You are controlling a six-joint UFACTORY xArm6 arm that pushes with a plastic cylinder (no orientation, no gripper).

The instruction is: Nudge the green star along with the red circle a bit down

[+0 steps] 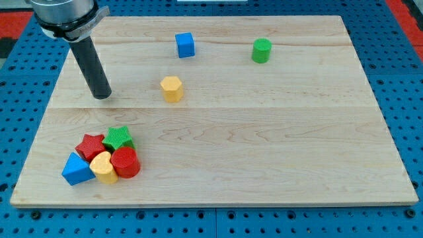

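Risk: our tip (102, 96), jawless, beyond green star (118, 137); pushing the star and red circle (125, 162) drags yellow heart (103, 166).

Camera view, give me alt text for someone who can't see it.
My tip rests on a wooden board, beyond a lower-left cluster: green star, red circle, red star, yellow heart, blue block. Farther up sit a yellow hexagon, blue cube, green cylinder.

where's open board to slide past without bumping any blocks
The widest bare stretch runs right of the yellow hexagon and below the green cylinder, down to the board's bottom-right corner. Crowded: the bottom-left cluster around the green star and red circle. My tip stands beyond that cluster.
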